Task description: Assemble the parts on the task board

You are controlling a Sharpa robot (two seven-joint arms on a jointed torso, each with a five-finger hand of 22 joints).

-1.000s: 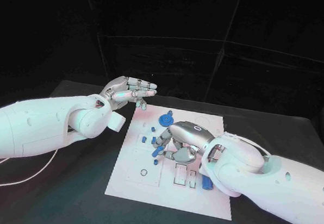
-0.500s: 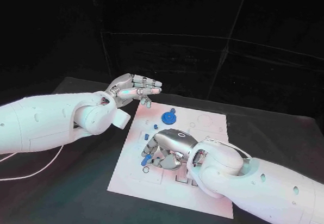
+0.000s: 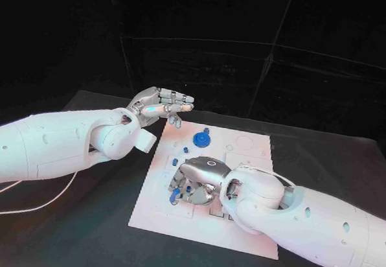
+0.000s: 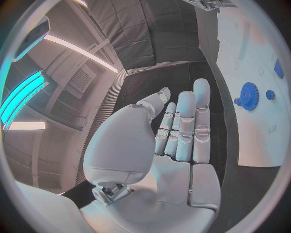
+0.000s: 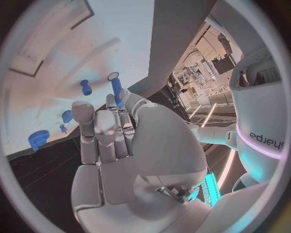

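Now blue peg (image 5: 116, 90) in right hand (image 5: 112, 127), long axis twd task board (image 5: 91, 53)

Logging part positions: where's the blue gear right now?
In the head view, the blue gear lies on the white board's far end, between both hands, touched by neither.

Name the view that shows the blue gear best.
The left wrist view: the blue gear shows large, teeth visible, on the board. The head view shows it small, beyond the right hand. The right wrist view shows it small, near the circle's rim.
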